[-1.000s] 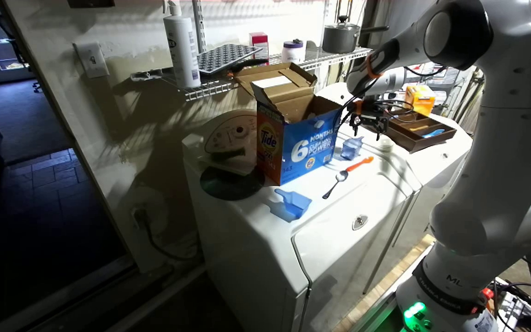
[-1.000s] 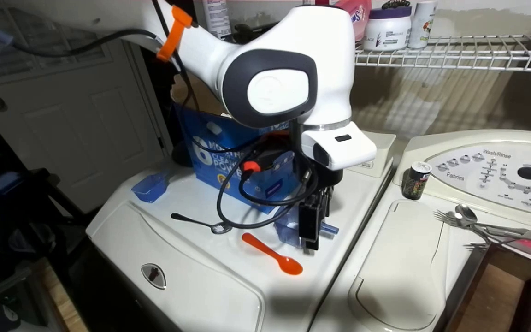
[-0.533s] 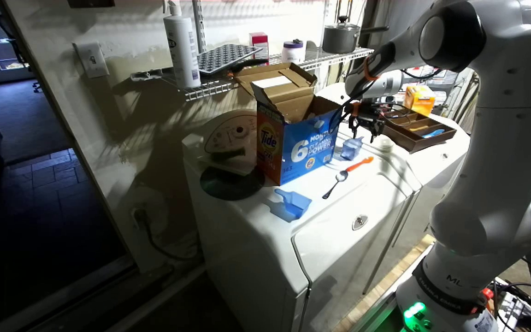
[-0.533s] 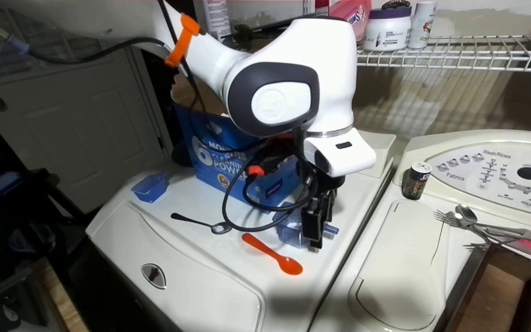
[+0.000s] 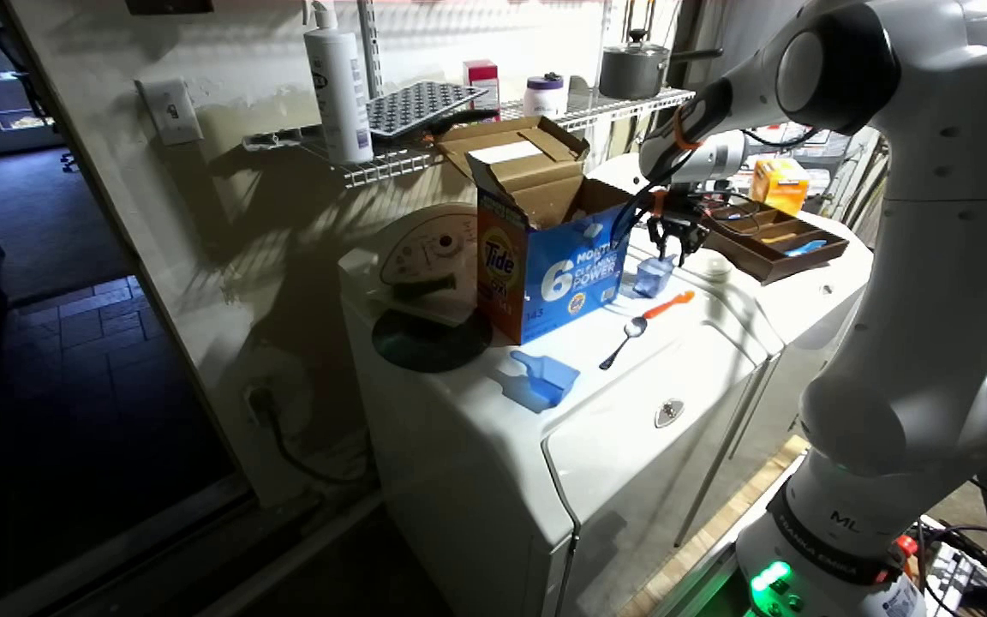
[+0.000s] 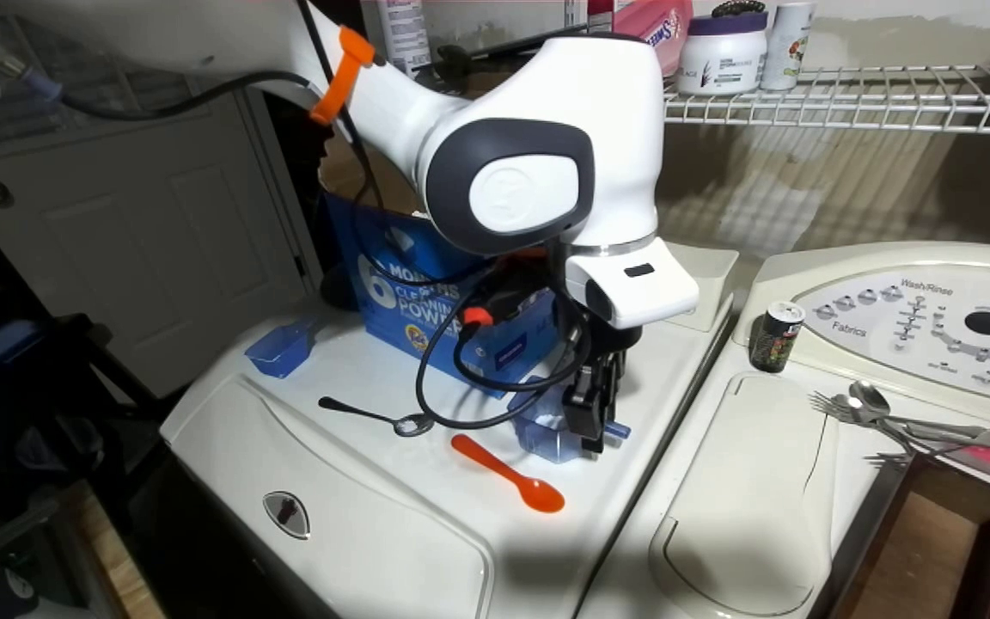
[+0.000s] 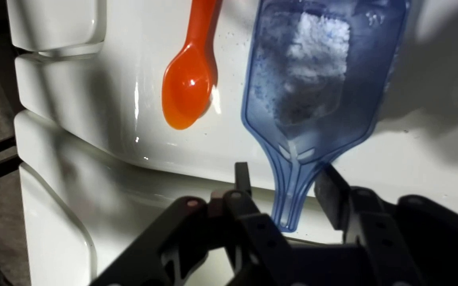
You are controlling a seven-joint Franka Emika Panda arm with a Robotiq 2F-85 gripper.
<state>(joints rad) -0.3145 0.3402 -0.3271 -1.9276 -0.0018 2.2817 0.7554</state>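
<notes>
Resting on the machine top point(image 6: 392, 457): one box point(image 5: 575, 270), two spoons (orange spoon point(image 7: 188, 87), metal spoon point(image 6: 409, 425)), two scoops (near scoop point(image 7: 316, 111), far scoop point(image 5: 550, 380)). The near scoop lies just beside the box, handle point(image 7: 290, 202) pointing down the wrist view, long axis nearly vertical there. The gripper point(image 7: 286, 180) stands with jaws apart, astride that handle.

Blue scoop point(image 7: 332, 127); black pincer point(image 7: 285, 183); orange spoon point(image 7: 189, 79)

A dim laundry area — washer point(image 6: 744, 481), Tide box point(image 5: 566, 274) — seemingly in a home.
</notes>
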